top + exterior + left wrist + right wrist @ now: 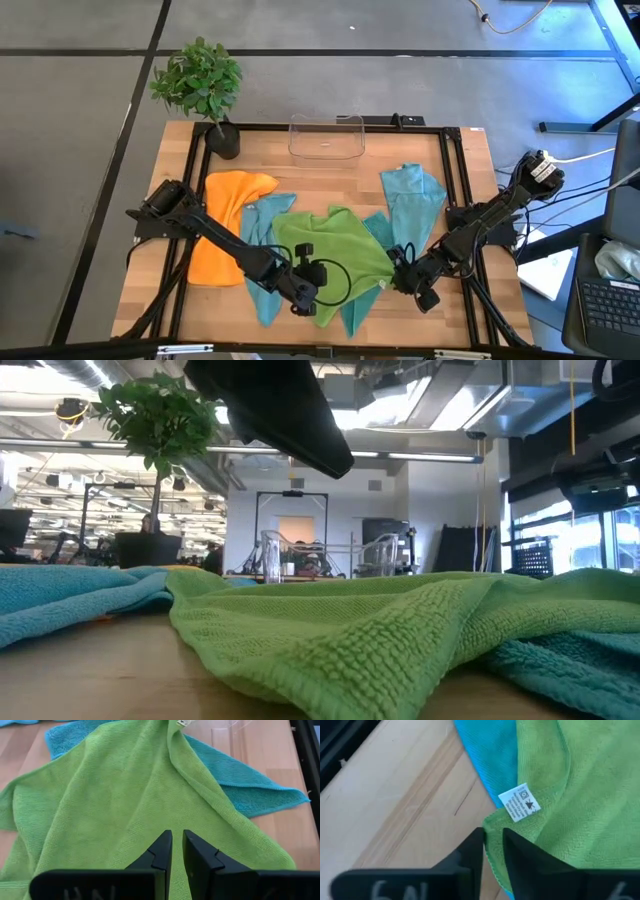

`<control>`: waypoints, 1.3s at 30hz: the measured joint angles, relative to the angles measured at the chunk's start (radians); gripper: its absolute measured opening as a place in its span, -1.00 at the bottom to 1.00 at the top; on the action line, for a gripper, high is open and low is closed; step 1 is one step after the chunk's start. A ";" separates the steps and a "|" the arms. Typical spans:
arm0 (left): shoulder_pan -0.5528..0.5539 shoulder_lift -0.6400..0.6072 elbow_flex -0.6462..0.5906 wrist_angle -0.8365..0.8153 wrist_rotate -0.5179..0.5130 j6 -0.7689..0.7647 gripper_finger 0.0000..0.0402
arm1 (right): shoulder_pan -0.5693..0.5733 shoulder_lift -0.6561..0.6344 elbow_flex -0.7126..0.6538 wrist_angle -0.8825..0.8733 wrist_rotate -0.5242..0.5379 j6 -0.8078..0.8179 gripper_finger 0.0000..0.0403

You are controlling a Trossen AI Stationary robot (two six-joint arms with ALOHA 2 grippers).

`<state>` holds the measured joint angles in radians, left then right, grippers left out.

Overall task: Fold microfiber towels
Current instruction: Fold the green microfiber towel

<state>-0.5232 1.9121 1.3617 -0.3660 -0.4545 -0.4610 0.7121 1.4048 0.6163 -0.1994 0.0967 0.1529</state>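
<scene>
The lime green towel lies crumpled in the middle of the table, on top of teal towels. It also shows in the low view. My left gripper is in the air above it and shut on nothing. My right gripper is not quite shut, just above its near right corner, beside the white label. The orange towel lies flat at the left. Another teal towel lies at the far right. My left gripper holds nothing between the two fingers, which slant down above the lime green towel. The towel lies slack on the table and on the teal towel ahead of the fingers. My right gripper is above the green towel's hemmed edge at the corner just below the label, its two fingers a little apart. The fingers come slanting down from the table's right side. The corner sits at the wood; the cloth beyond lies slack over a teal towel.
A clear plastic bin stands at the far middle of the table. A potted plant stands at the far left corner. A black frame rims the table. Bare wood shows between the bin and the towels.
</scene>
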 joint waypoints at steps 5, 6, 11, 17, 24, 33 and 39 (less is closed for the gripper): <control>0.000 0.000 0.000 0.001 -0.009 -0.026 -0.81 | 0.023 0.009 0.000 -0.013 0.000 0.001 -0.72; 0.000 0.000 0.000 0.001 -0.009 -0.032 -0.81 | 0.028 0.013 0.000 -0.012 0.000 0.002 -0.71; -0.003 0.000 0.000 0.002 -0.014 -0.064 -0.81 | 0.038 0.041 0.000 0.005 0.006 0.033 -0.55; -0.014 0.000 0.000 0.003 -0.014 -0.078 -0.81 | 0.037 0.078 0.000 0.006 0.105 0.048 -0.51; -0.020 0.000 0.000 0.003 -0.017 -0.088 -0.81 | 0.045 0.083 0.004 -0.002 0.144 0.025 -0.81; -0.037 -0.001 0.000 0.010 -0.033 -0.127 -0.81 | 0.104 0.083 0.015 -0.013 0.140 0.002 -0.96; -0.037 -0.001 0.000 0.038 -0.021 -0.159 -0.81 | 0.135 0.044 0.110 -0.077 0.286 -0.052 -0.95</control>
<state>-0.5599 1.9109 1.3617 -0.3285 -0.4756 -0.6200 0.8471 1.4484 0.7258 -0.2760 0.3828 0.1010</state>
